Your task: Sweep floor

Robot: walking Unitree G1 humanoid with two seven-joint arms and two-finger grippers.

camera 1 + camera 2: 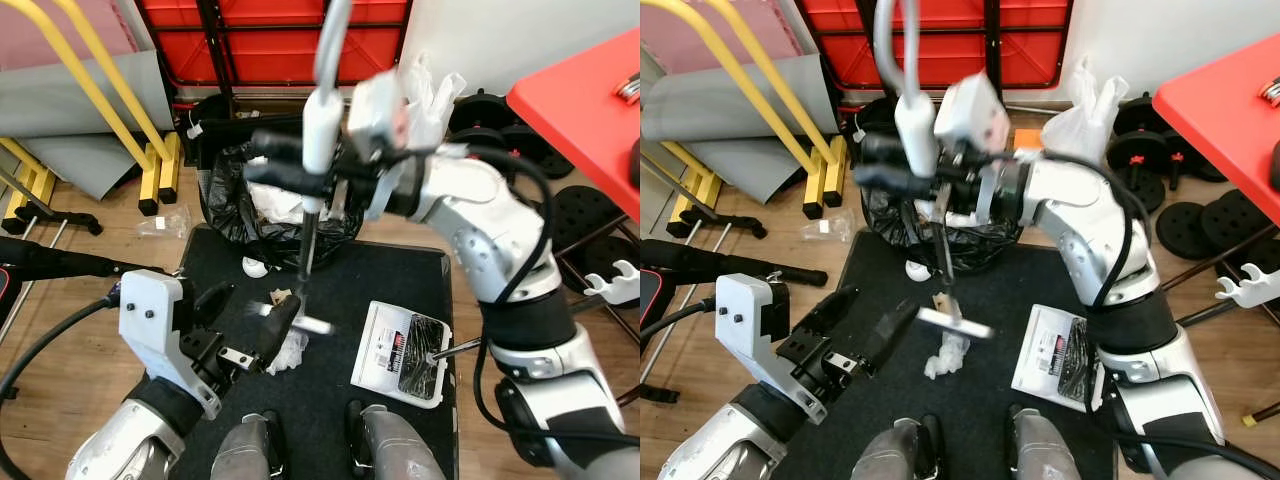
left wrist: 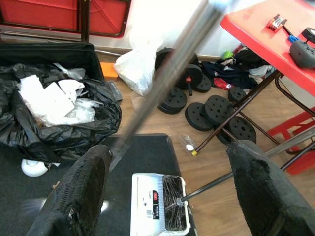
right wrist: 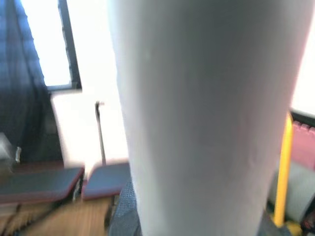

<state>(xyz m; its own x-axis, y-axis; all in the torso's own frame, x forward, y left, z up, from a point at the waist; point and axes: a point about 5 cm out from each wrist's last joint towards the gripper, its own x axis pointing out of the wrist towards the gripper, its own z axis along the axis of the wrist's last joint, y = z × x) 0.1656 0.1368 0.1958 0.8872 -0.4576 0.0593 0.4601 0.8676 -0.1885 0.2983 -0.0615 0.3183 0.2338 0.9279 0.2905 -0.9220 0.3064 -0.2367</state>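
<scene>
I see the black mat spread on the wood floor in front of me, with my two feet at its near edge. At its far edge stands a bin lined with a black bag, and inside it lie crumpled white papers and clear plastic. A red desk juts in on my right, cut off by the frame, with dark weight plates on the floor under it. A white dustpan lies on the mat to my right, holding a dark tangle I cannot identify. The broom stands upright over the mat; my right gripper is clenched on its pale handle, which blocks the middle of that wrist's view. Its head is blurred just beside a crumpled white scrap. My left gripper hangs released low over the mat, fingers spread apart, the broom's shaft passing between them without contact that I can confirm.
</scene>
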